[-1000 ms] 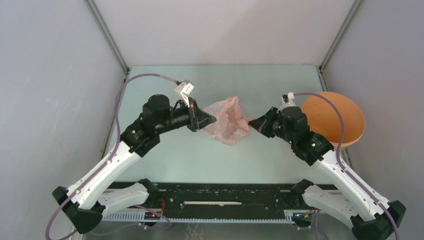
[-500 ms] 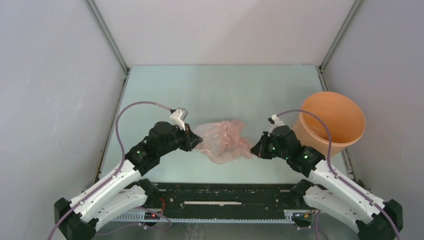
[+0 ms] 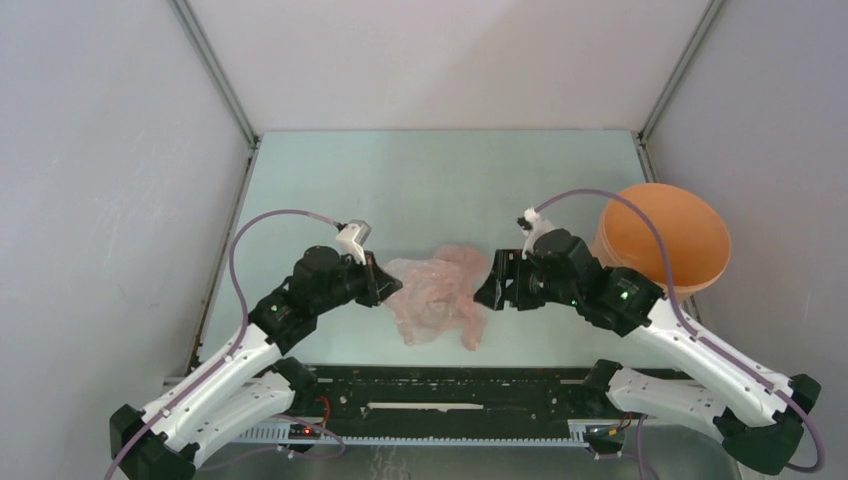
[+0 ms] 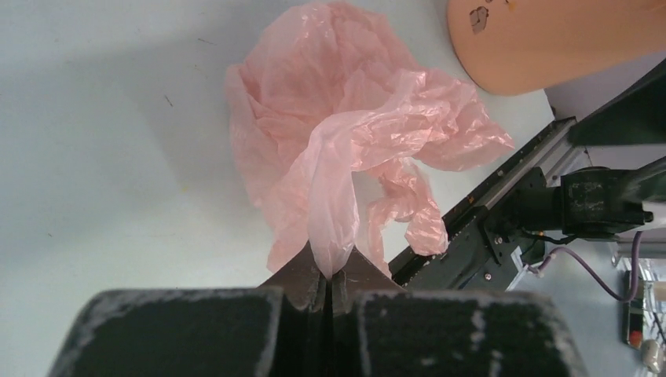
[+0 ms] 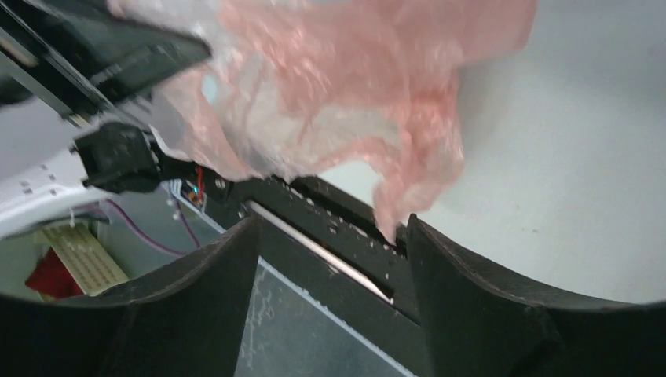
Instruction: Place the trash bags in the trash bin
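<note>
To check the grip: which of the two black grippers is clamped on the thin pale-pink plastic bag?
The left gripper: its jaws are shut on the thin pale-pink plastic bag. The right gripper stands open.

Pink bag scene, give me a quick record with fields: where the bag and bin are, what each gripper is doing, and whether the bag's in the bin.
bag: crumpled pink plastic bag, between the two grippers, over the near middle of the table
bin: orange bin, upright at the table's right edge, beyond the right arm
left gripper: left gripper shut, pinching a fold of the bag
right gripper: right gripper open at the bag's right side, not clamped on it
bag in bin: no
</note>
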